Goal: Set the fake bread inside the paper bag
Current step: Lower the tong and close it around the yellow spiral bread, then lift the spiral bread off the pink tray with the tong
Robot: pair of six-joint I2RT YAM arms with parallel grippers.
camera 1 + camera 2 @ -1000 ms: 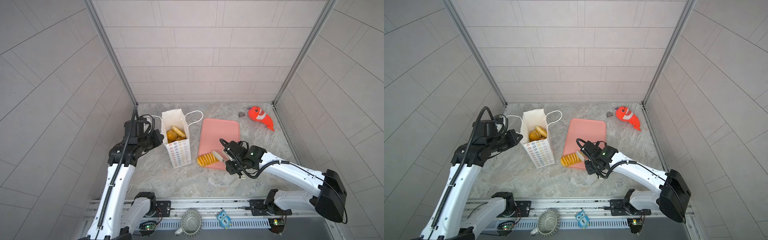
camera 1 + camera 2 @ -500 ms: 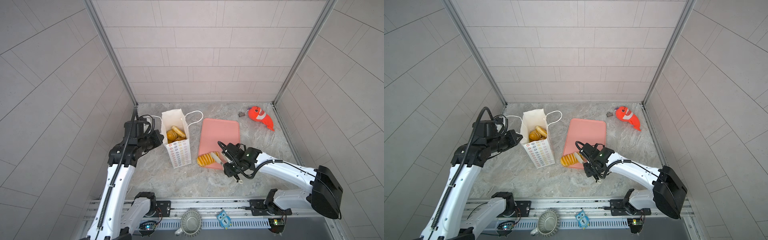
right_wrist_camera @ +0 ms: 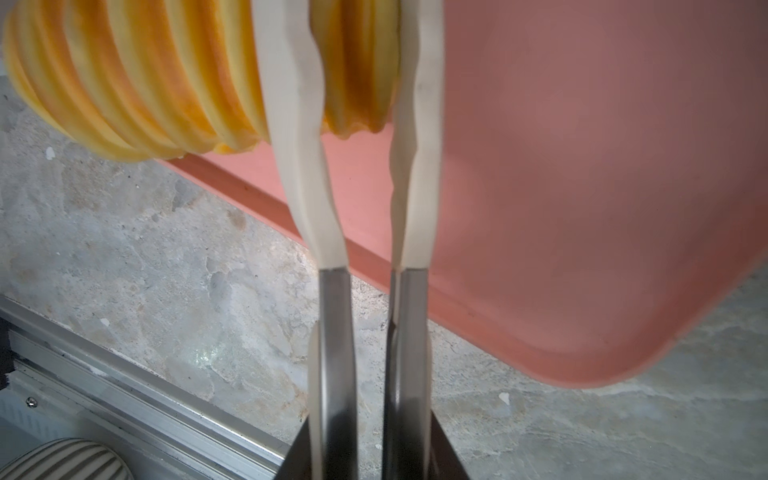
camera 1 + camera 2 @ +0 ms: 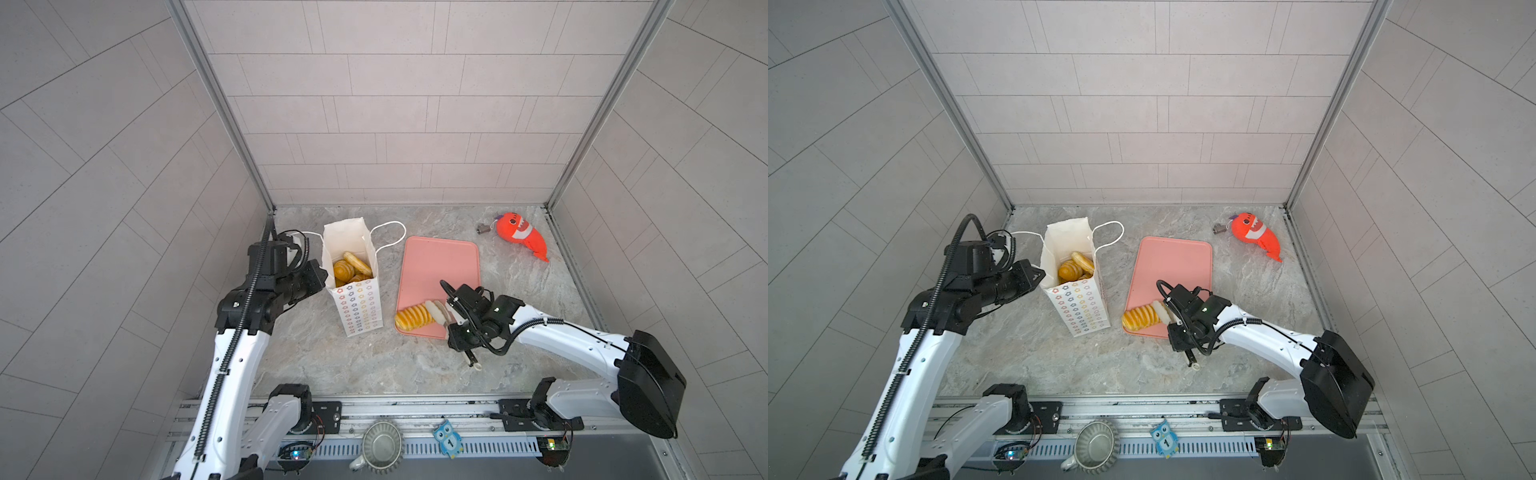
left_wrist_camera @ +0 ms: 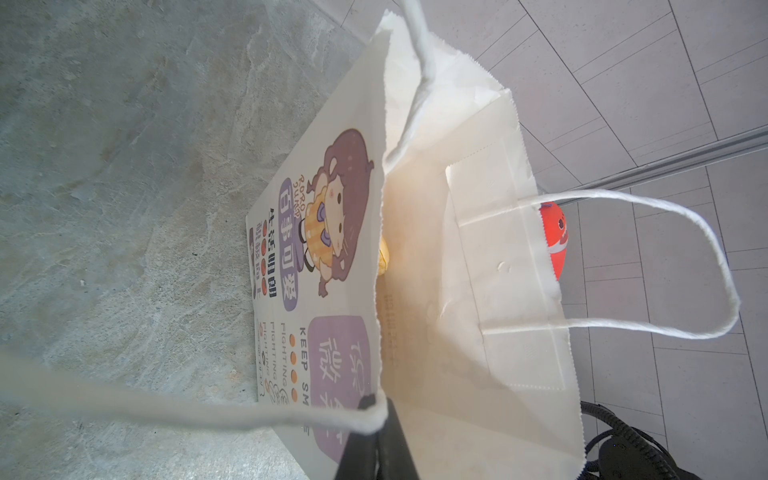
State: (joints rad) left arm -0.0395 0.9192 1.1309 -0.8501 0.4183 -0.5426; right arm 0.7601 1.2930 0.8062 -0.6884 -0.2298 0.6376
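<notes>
Left gripper (image 5: 376, 415) is pinched tight on the bag (image 4: 358, 303) rim, propping the mouth open and steadying it for the drop. Right gripper (image 3: 371, 455) squeezes a pair of tongs (image 3: 332, 332), white tips clamped on one end of the ridged roll (image 4: 409, 318) at the tray (image 4: 440, 262) corner (last one outside, I'd guess). Other bread (image 4: 349, 268) sits in the bag.

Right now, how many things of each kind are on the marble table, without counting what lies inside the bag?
paper bag: 1
pink tray: 1
ridged bread roll: 1
orange-red plush fish: 1
Total: 4
</notes>
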